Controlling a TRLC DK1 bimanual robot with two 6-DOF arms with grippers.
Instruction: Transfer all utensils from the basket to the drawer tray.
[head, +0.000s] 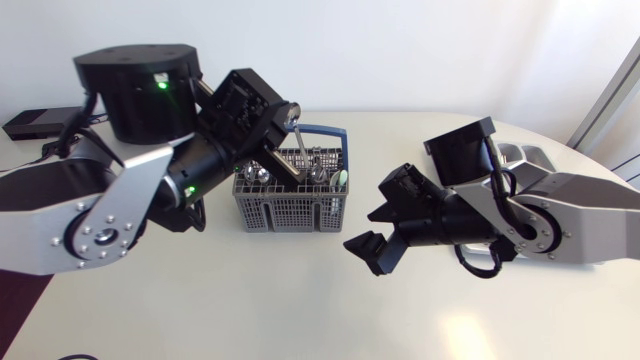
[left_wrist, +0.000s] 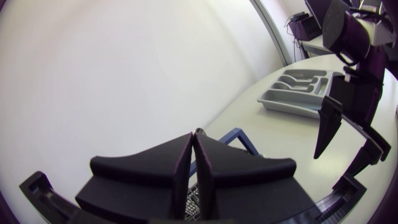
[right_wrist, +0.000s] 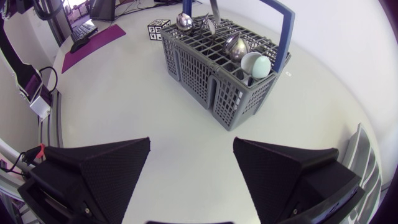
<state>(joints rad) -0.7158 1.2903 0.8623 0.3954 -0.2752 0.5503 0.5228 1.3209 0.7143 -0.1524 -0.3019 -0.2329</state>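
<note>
The grey utensil basket (head: 292, 205) with a blue handle (head: 322, 130) stands mid-table and holds several metal spoons (right_wrist: 235, 45) and a pale green spoon (right_wrist: 257, 62). My left gripper (head: 296, 172) reaches sideways over the basket. In the left wrist view its fingers (left_wrist: 168, 163) are pressed together, shut on the thin end of a metal utensil (left_wrist: 198, 131). My right gripper (head: 380, 230) hangs open and empty over bare table right of the basket, and the basket (right_wrist: 211, 74) lies ahead of this gripper (right_wrist: 191, 162). The grey drawer tray (left_wrist: 295, 94) lies at the far right.
The right arm's body partly hides the drawer tray (head: 522, 155) in the head view. A small black-and-white cube (right_wrist: 158, 28) sits on the table left of the basket. Bare tabletop stretches along the front.
</note>
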